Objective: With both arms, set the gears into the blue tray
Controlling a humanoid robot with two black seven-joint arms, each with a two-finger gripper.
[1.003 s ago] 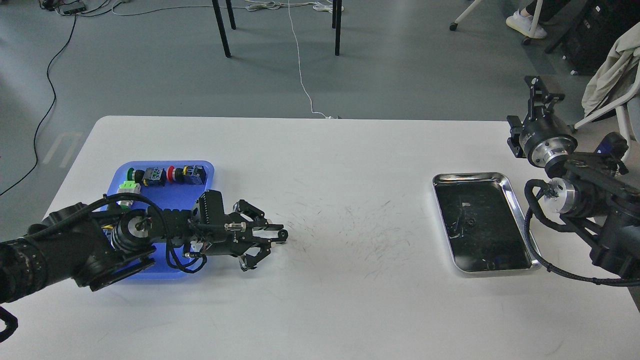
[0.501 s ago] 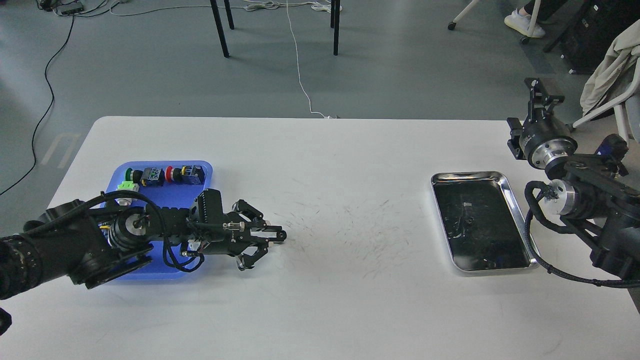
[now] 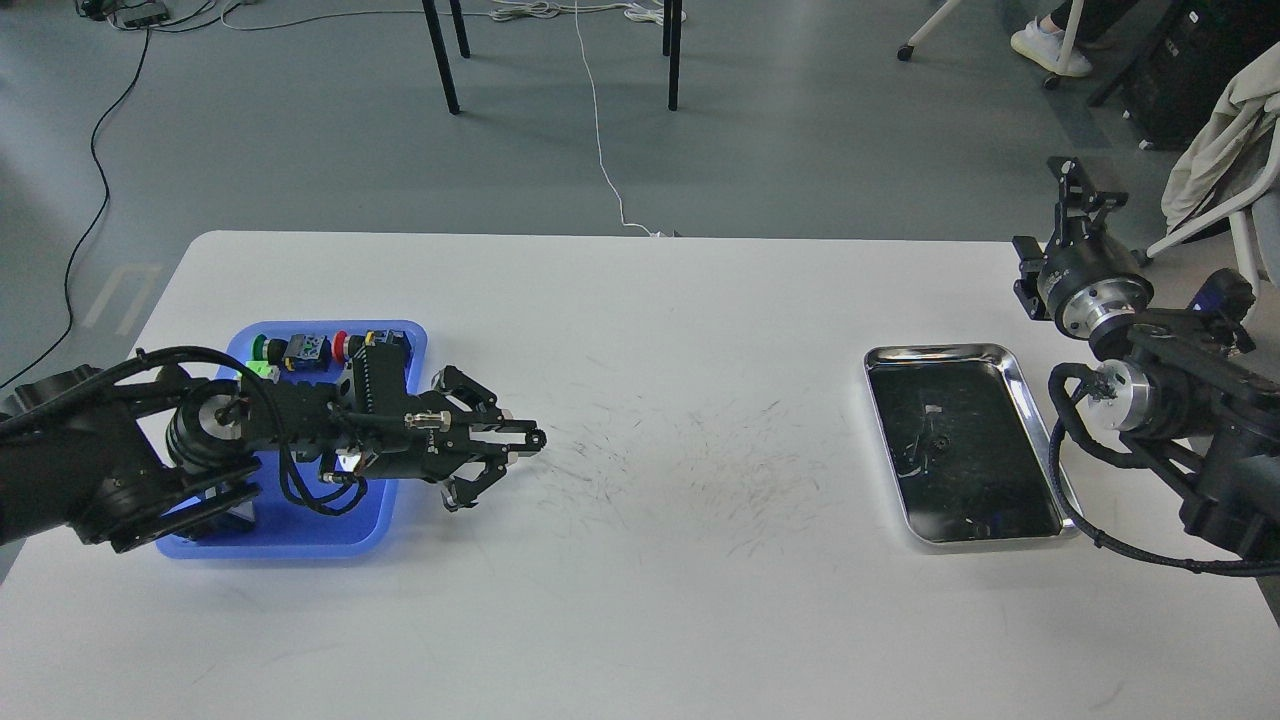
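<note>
The white bench [image 3: 640, 620] fills the near part of the view, its middle marked with fine dark scratches.

At the near left, the left arm [image 3: 90, 470] comes in low and lies across the blue tray [image 3: 300, 540], covering much of its inside. Its left claw [image 3: 525, 440] reaches past the tray's right rim and hangs over bare bench just beside the tray. The fingers are drawn together to a narrow tip, and a small dark round piece [image 3: 540, 437] sits right at that tip; it looks like a gear pinched there, though it is too small to be sure.

Along the tray's far edge stands a row of push-button switches [image 3: 330, 348] with green, red and yellow caps, partly hidden by the arm's wrist.

Well apart on the right side of the bench lies the silver metal tray [image 3: 1030, 400], dark inside. Small dark bits [image 3: 935, 445] lie near its middle; whether one is a gear cannot be told.

Just right of that tray, the right arm [image 3: 1180, 400] comes in from the right edge, its silver joint rings and black cable showing. It bends upward to the right claw [image 3: 1085, 185], raised beyond the bench's far right corner and well clear of both trays. The claw is seen small and dark, but its fingers stand wide open.

Beyond the bench are grey floor [image 3: 800, 130], black chair legs [image 3: 445, 55] and a white cable [image 3: 600, 130] trailing towards the bench's far edge.
</note>
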